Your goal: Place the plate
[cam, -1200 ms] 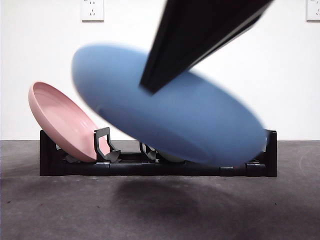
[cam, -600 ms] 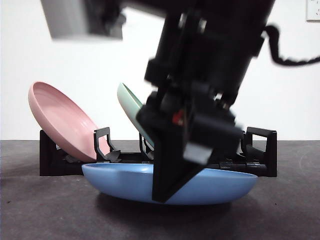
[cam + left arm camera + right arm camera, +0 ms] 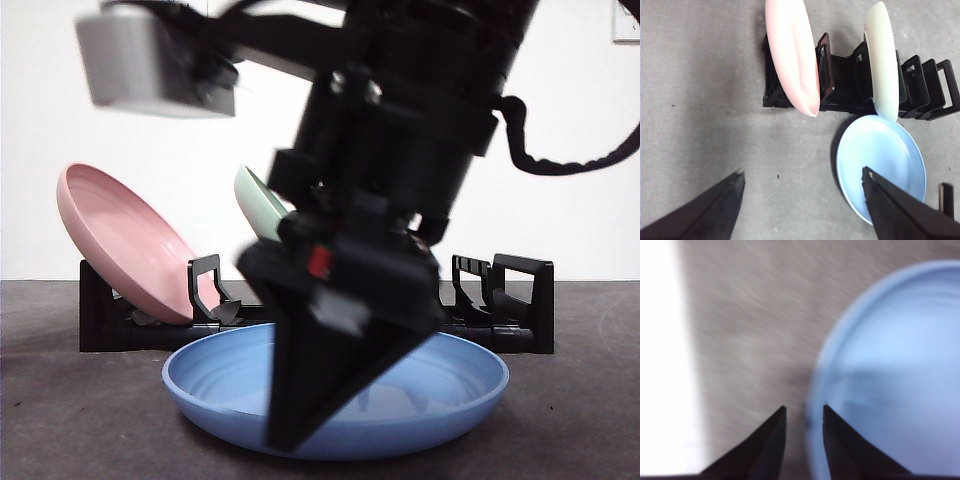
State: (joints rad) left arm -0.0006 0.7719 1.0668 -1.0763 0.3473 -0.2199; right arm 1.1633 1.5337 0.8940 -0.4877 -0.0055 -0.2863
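- Resting flat on the grey table (image 3: 705, 100), the blue plate (image 3: 440, 385) lies just in front of the black rack (image 3: 520, 300), rim up, near the rack's middle and free end
- Condition of plate: pale blue, round, shallow, faint concentric rings inside; no chips or cracks visible, though the right wrist view is blurred
- Right gripper (image 3: 804, 412) is at the plate's rim; its jaws stand a narrow gap apart, and the rim edge appears to lie at or between them; whether they grip it I cannot tell
- Left gripper (image 3: 802, 177) hangs well above the table, jaws wide apart, holding nothing
- Rack contents: pink plate (image 3: 792, 55) leaning in an end slot, pale green plate (image 3: 882, 60) leaning further along; several slots beyond it stand vacant
- Judged step: the plate is not racked; it sits on the table at the rack's foot
- Next move, in my judgement, calls for the right gripper to open wider and lift away from the rim, leaving the plate flat on the table
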